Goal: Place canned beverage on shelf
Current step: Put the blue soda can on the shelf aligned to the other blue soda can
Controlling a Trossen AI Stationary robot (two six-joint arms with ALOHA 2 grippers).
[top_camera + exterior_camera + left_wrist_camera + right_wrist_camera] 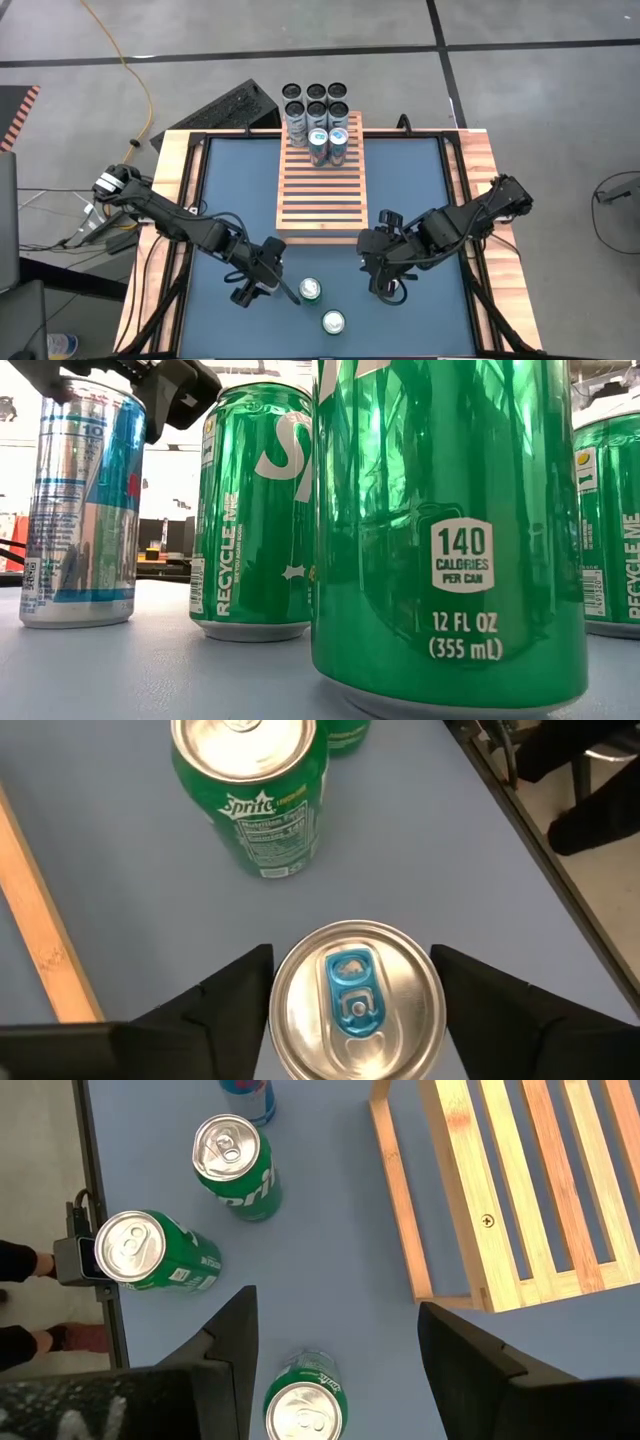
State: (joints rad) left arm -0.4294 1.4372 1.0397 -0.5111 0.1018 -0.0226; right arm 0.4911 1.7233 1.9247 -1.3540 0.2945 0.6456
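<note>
My left gripper (350, 982) is part open and closing, a finger against either side of a blue-tabbed can (355, 1000); only its wrist view shows this. Ahead sits a green can (252, 790). My right gripper (335, 1345), part open and empty, hovers over another green can (303, 1405). The shelf (322, 185) lies beyond both.

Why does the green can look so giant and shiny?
In the low view the nearest green can stands right by the camera, so it fills the frame, and bright streaks of light gleam on its side. In the high view the same cans look tiny.
</note>
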